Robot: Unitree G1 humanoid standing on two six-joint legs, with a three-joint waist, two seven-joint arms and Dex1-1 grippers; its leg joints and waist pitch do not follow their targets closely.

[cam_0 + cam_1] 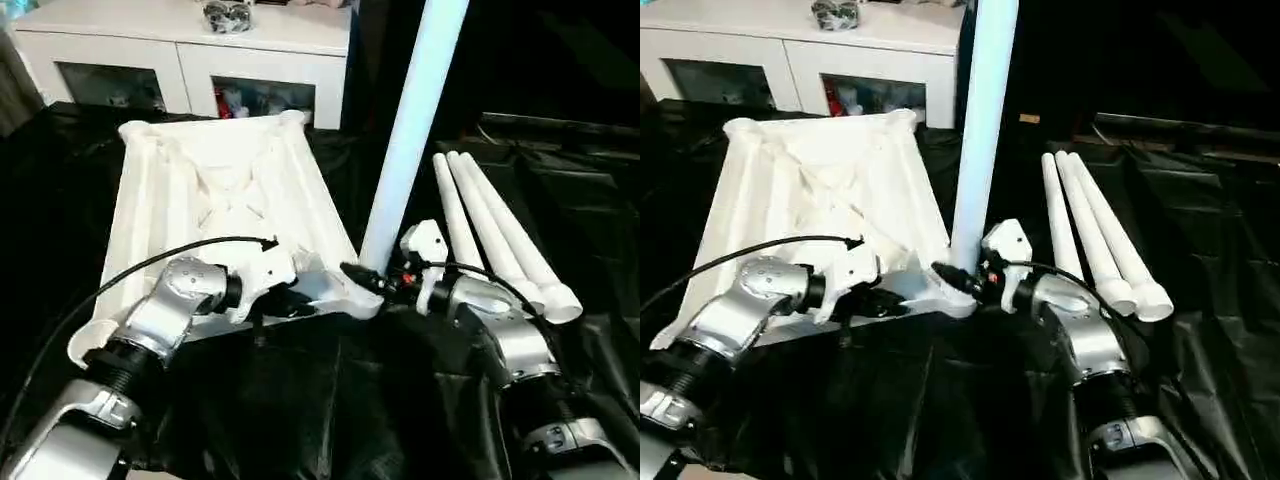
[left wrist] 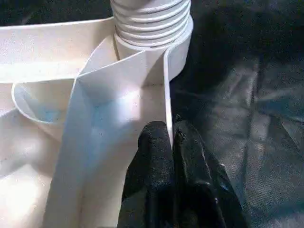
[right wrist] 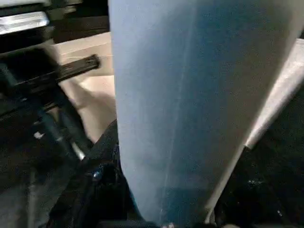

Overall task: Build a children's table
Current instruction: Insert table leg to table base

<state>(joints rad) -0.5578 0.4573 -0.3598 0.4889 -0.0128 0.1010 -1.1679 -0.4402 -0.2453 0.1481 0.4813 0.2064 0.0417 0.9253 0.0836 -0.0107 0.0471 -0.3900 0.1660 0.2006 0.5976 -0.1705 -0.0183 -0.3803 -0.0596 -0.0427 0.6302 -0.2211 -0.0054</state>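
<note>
Forearms fill the lower corners of the left eye view, and the risk sits just above them, at centre frame, where one leg [image 1: 412, 130] stands upright in the near corner socket [image 2: 178, 45] of the upturned tabletop [image 1: 225, 190]. The left gripper [image 2: 172, 142] has its fingers pressed together on the thin rim wall near that corner, pinning the tabletop against the black sheet [image 1: 330, 400]. The right gripper [image 1: 372, 278] is at the foot of the leg with its fingers partly apart around the tube, which looms large and close in the right wrist view; I judge it to be holding the leg, though the contact itself is hard to see. In the left wrist view several thread ridges stand above the socket, so the leg looks only partly screwed in. If it is turned while leaning, the thread could cross and jam. The tall leg could also topple if the right gripper lets go too soon, and a hard twist might drag the tabletop out from the narrow pinch on the rim. Further back, at right of frame, three spare legs [image 1: 500, 235] lie side by side and could roll if knocked. The cabinet [image 1: 190, 60] stands along the top edge.
</note>
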